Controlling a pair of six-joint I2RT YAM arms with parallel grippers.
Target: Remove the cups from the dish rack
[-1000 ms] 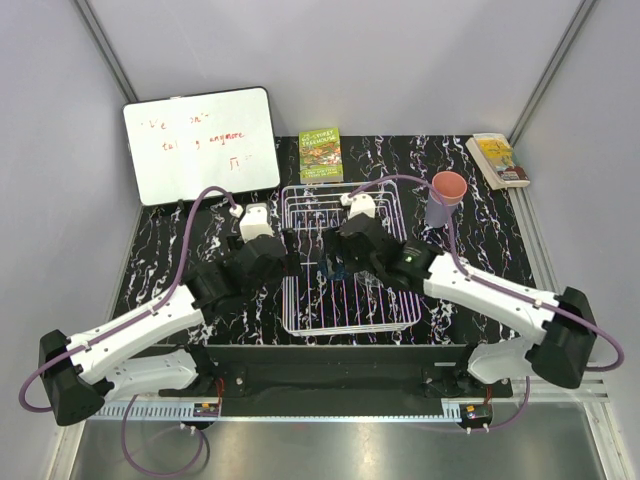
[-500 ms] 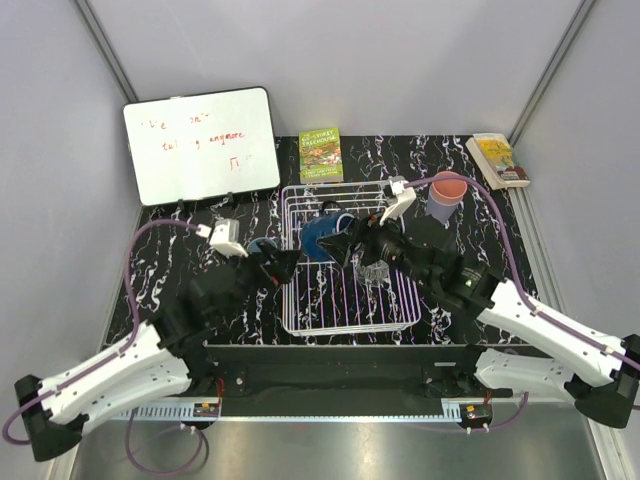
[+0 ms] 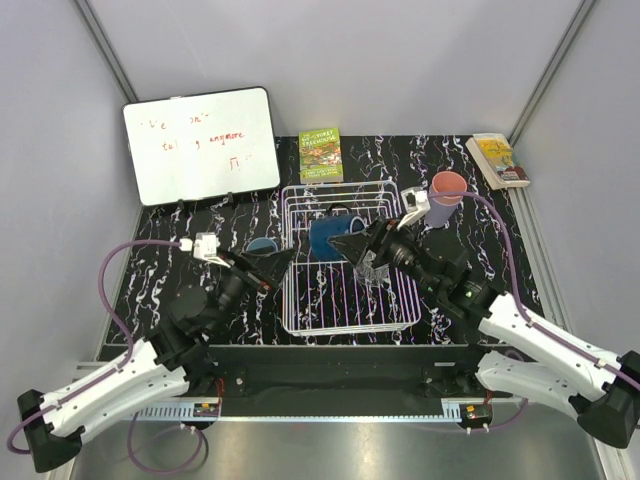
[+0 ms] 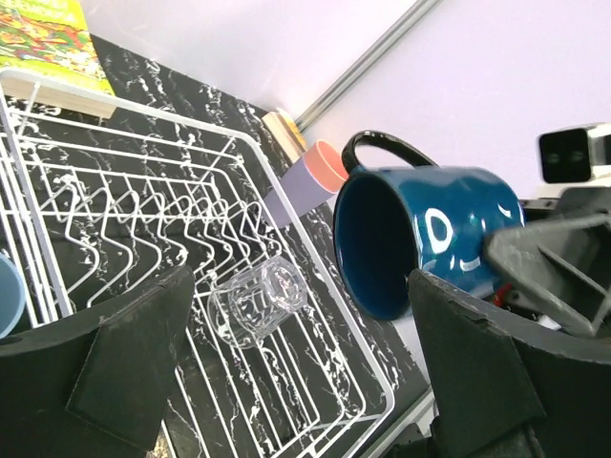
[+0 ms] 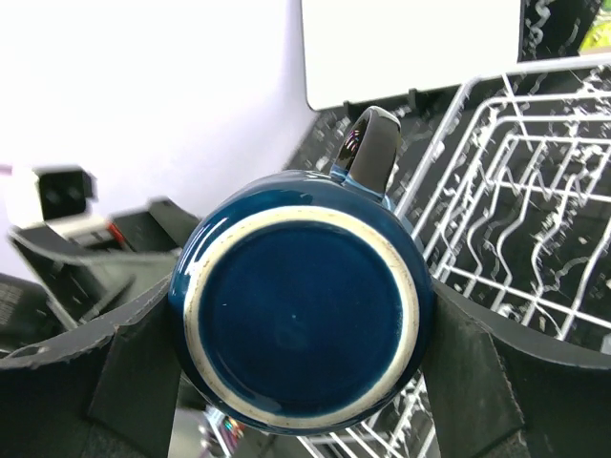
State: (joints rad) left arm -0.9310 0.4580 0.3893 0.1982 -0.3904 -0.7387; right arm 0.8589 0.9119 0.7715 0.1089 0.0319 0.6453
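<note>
Top external view: the right gripper, clamped round the dark blue mug, holds it sideways above the dish rack, where a second ago only the right arm was down inside it. The left gripper, fingers spread wide and empty, has pulled back, leaving the light blue cup on the table just left of the rack. Only the clear glass lies in the rack, on its side, so I judge the unloading nearly done.

Dark blue mug tipped sideways above white rack; clear glass lying sideways on grid floor.
</note>
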